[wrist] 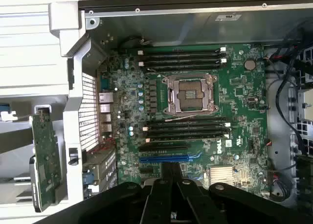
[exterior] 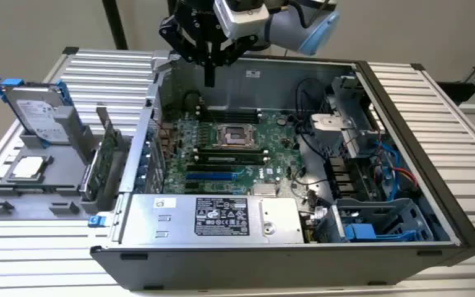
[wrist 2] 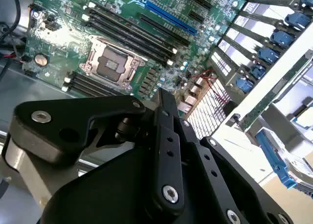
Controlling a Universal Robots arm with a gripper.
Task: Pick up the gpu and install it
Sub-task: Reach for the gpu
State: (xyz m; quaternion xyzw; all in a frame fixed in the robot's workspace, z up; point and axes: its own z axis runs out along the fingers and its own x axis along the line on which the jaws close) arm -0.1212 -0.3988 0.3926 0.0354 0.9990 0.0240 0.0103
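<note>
The gripper (wrist 2: 165, 96) is matt black with shiny metal screw heads (wrist 2: 41, 117). The gpu (exterior: 103, 154), at nine o'clock from the case (exterior: 262, 267) in the exterior view, is matt green board. The case is dull grey metal. The table (exterior: 435, 86) is ribbed pale metal with a satin sheen.

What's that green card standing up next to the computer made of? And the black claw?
The gpu looks like a stiff green circuit board, matte, likely fibreglass laminate, dotted with tiny soldered parts. The gripper looks like matte black metal or hard plastic, pinned with shiny screws; which one, I cannot tell.
</note>
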